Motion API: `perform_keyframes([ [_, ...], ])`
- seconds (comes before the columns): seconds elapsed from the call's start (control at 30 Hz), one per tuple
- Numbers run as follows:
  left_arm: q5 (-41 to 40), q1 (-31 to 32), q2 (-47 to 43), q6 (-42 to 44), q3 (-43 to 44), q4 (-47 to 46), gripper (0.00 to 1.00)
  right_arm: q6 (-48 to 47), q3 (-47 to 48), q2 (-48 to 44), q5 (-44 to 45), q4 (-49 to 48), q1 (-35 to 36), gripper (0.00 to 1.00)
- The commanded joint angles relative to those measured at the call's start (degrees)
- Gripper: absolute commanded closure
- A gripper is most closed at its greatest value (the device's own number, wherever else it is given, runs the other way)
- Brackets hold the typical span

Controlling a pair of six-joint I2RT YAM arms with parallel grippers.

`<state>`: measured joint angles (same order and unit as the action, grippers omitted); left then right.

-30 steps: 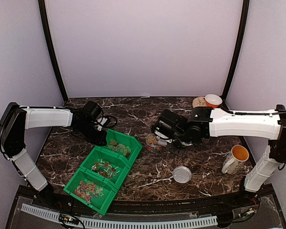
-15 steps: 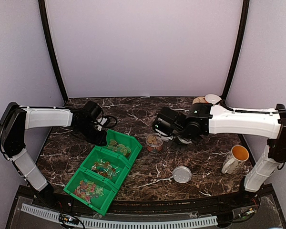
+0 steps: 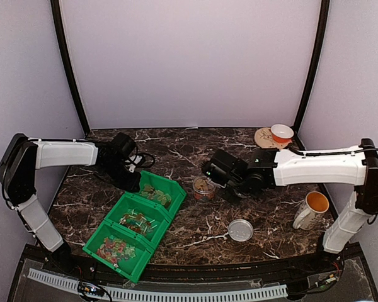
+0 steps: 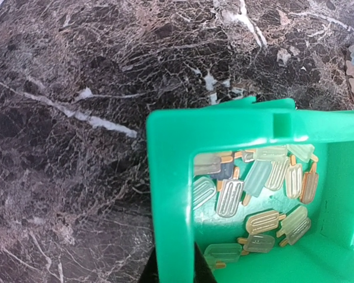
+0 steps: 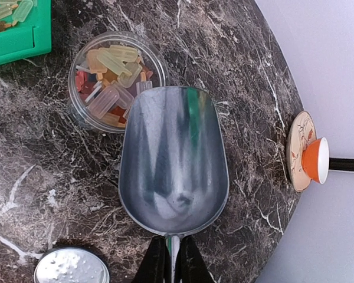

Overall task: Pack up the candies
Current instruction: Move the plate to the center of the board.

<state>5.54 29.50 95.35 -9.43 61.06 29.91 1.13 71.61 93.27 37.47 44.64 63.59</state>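
Note:
Small popsicle-shaped candies (image 4: pixel 259 183) lie in the far green bin (image 3: pixel 159 192), and my left gripper (image 4: pixel 176 274) is shut on its left wall (image 4: pixel 171 194). More candies fill the middle bin (image 3: pixel 138 221) and the near bin (image 3: pixel 116 250). An open clear round jar (image 5: pixel 115 73) holds mixed orange, red and pale candies. My right gripper (image 5: pixel 173 259) is shut on the handle of a metal scoop (image 5: pixel 174 159). The scoop's bowl is empty and level, with its tip just over the jar's (image 3: pixel 203 187) near rim.
The jar's grey lid (image 3: pixel 240 229) lies flat on the marble table in front of the right arm. A white mug (image 3: pixel 312 209) stands at the right edge. An orange cup (image 3: pixel 281 133) sits on a round coaster at the back right.
My right arm has shifted slightly with the scoop, uncovering the orange cup behind it. The left arm and the bins have shifted slightly.

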Motion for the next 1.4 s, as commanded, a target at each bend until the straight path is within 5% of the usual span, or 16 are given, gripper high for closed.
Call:
perform_keyframes([
  [0.0,-0.3,-1.7,1.9,1.7,4.4,2.0,1.0,1.9,-2.6,-4.1,2.6,-6.8,-0.5,1.0],
  [0.33,-2.9,-4.6,14.2,4.0,21.0,6.7,1.0,2.9,-9.5,-9.6,4.3,-13.8,-1.7,1.0],
  [0.6,-3.1,-6.3,29.8,7.8,44.2,11.1,0.96,4.8,-9.8,-13.8,5.4,-12.8,-1.7,1.0],
  [0.73,-3.4,-7.4,37.8,8.7,55.9,14.3,0.82,6.2,-10.1,-15.5,4.8,-12.6,-1.7,1.0],
  [0.97,-3.9,-8.8,40.7,7.0,64.2,15.7,0.37,8.4,-10.9,-15.7,6.0,-13.9,-1.8,1.0],
  [1.2,-5.2,-9.1,30.9,2.6,64.3,17.6,0.18,10.2,-14.0,-14.7,0.6,-22.8,-6.6,1.0],
  [1.37,-6.6,-7.6,17.6,-1.7,52.9,16.0,0.01,10.3,-15.3,-13.3,-2.5,-27.4,-9.5,1.0],
])
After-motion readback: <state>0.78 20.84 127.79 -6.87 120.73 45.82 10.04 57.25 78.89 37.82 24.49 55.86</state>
